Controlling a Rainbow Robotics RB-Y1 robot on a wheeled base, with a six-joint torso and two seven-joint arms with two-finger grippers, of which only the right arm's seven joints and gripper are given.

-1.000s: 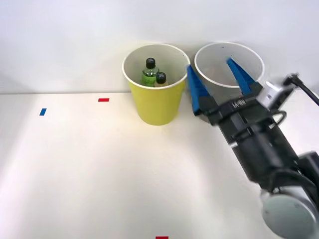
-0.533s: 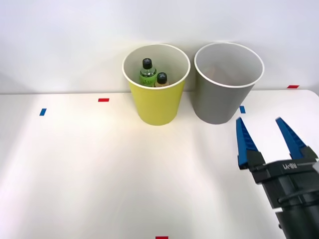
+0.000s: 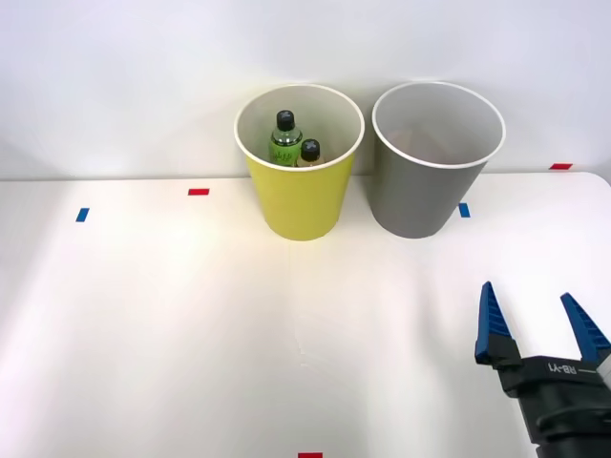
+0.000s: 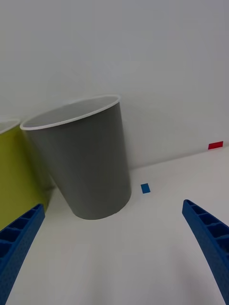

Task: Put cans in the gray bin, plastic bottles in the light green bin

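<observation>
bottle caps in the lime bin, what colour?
Black, both caps of the plastic bottles in the light green bin; front view.

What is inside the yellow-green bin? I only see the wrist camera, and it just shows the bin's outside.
Observer: Two plastic bottles stand in the light green bin, both with black caps.
Operator: What colors are they?
Observer: One is green; the other sits lower, so its color is hard to tell.
Operator: Anything in the gray bin?
Observer: The front view looks into the gray bin, but I can't make out any can in there.
Operator: Is my gripper holding something?
Observer: No, the right gripper is open and empty, over the table, nearer the robot than the bins.
</observation>
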